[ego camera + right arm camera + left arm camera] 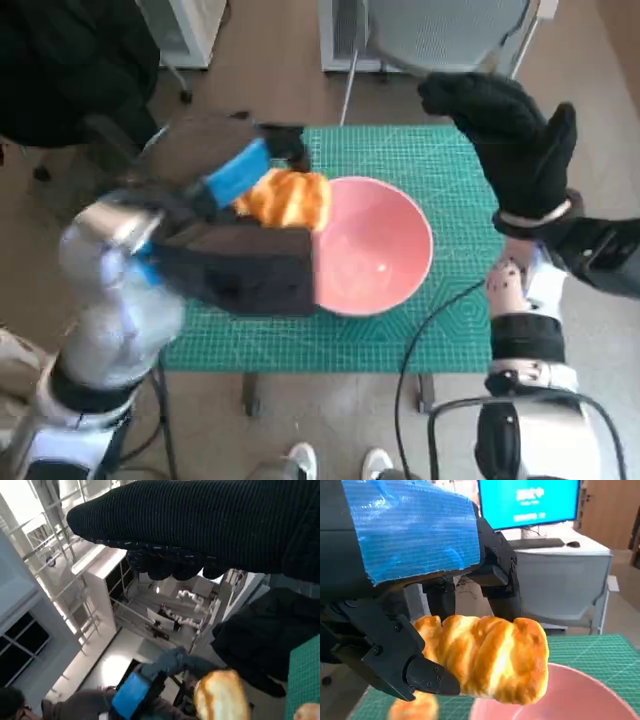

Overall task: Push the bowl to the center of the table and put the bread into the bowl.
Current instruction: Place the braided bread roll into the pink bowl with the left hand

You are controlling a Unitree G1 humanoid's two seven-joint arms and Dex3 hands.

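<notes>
The left robot hand (415, 595) is clamped on the bread (485, 657), holding it by the left rim of the pink bowl (372, 245), which sits about mid-worktop. The bread's long axis seems level. The right robot hand (510, 135) hovers with fingers apart, holding nothing.

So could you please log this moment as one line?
left hand: holds bread at bowl rim | right hand: raised, holds nothing | bread not yet in bowl

Bread (288, 199) left of bowl (375, 245); bowl on table (440, 160).
</notes>
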